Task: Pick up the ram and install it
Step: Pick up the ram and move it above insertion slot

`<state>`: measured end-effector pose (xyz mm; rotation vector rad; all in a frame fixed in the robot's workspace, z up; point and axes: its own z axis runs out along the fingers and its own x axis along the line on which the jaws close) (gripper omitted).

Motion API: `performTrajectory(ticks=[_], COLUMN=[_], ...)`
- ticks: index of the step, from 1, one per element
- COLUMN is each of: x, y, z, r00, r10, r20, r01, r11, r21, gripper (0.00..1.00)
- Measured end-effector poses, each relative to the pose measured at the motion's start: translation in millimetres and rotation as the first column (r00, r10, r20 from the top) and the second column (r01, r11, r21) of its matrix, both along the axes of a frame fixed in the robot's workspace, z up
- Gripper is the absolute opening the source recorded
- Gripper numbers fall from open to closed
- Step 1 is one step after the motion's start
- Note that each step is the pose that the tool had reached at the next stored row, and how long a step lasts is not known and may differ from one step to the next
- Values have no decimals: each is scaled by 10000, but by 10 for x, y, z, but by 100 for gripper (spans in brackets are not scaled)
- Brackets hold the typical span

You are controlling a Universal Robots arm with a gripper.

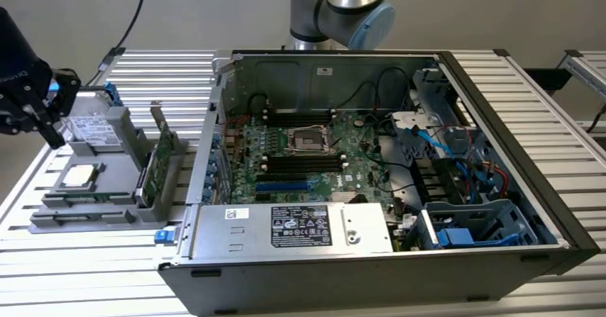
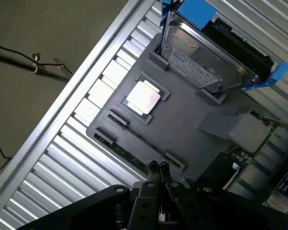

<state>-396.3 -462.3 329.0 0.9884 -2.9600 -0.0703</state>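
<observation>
The black two-fingered gripper [image 1: 52,136] hangs over the near part of a grey moulded plastic holder tray [image 1: 57,221], which sits on the ribbed aluminium table [image 1: 85,274] at the exterior view's left. In the wrist view, its fingertips [image 2: 153,168] are pressed together with nothing between them.

The ram [image 1: 90,198], a long, thin green circuit-board stick, lies flat in a slot along the near part of that tray [image 2: 182,124]; the wrist view shows it as a dark green strip [image 2: 129,155] between small clips. Just beyond it rests a square silver processor chip [image 1: 78,176], and farther still a silver hard drive in blue brackets [image 1: 95,129]. A taller green card [image 1: 163,157] stands upright at the tray's right edge. To the right is the open black computer case [image 1: 530,189], its green motherboard [image 1: 355,157] carrying rows of black slots [image 1: 303,162].
</observation>
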Motion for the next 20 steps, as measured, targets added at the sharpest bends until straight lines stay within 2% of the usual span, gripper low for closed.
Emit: performTrajectory(ticks=[5,10,14,17,20], x=[0,0,0,0,0], y=[0,0,0,0,0], z=[-21,-42,-58,-70,-82], r00=[9959,9834,9678,9525,9345], r10=[910,1815,2518,3047,3559], r20=[0,0,0,1,0], r01=[-910,-1815,-2518,-3047,-3559], r11=[9959,9834,9678,9525,9345], r21=[1,1,1,1,1], gripper=[10,10,10,10,10])
